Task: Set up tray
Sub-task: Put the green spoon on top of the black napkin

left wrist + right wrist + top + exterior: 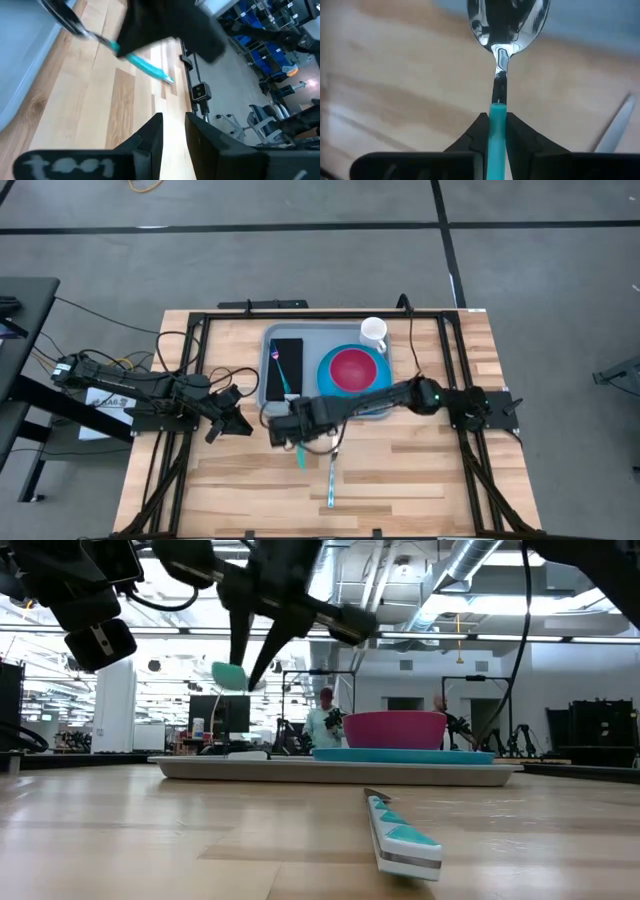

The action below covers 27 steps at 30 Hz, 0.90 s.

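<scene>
**Right gripper holds a teal-handled spoon above the worktop**

The right gripper (495,131) is clamped on the teal handle of a spoon (506,30), lifted off the wood just off the tray's near edge. The tray (272,340) lies toward the worktop's far edge, near its middle, carrying a black napkin (285,367), a blue plate (325,370) with a red bowl (352,367), and a white mug (373,333). A knife (400,836) lies on the worktop toward the near edge. The left gripper (173,131) hovers near the left edge, its fingers narrowly parted and holding nothing.
</scene>
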### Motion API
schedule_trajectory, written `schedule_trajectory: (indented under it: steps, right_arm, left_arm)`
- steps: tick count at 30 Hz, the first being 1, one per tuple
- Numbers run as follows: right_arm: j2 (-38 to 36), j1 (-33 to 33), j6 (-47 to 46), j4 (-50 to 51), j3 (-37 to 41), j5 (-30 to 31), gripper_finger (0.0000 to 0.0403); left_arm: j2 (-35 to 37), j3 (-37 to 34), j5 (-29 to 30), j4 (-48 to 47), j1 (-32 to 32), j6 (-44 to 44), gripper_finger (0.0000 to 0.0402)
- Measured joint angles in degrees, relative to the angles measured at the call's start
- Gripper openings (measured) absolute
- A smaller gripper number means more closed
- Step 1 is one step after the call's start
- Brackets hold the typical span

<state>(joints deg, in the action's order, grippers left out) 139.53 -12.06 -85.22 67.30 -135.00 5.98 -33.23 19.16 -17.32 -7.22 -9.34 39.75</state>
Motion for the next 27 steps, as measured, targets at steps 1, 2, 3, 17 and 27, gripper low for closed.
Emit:
schedule_trajectory:
  steps: [1,2,3,17,27]
  right_arm:
    - [-0.7,0.9,1.2,-0.6,0.5,0.5,0.0032]
    - [-1.6,1.9,2.0,-1.1,1.2,0.6,0.0030]
    - [-2.1,2.9,3.1,-1.0,1.3,1.0,0.0030]
    - [-2.3,17.4,15.0,-5.5,0.4,-1.2,0.0035]
    - [-2.3,22.9,17.7,-11.8,0.4,-3.0,0.0032]
  left_arm:
    - [0.0,0.0,0.0,-0.1,0.0,0.0,0.0068]
    - [0.0,0.0,0.0,0.0,0.0,0.0,0.0068]
    - [0.0,0.0,0.0,-0.1,0.0,0.0,0.0068]
    - [0.0,0.0,3.0,0.1,0.0,0.0,0.0068]
    - [0.0,0.0,4.1,0.1,0.0,0.1,0.0068]
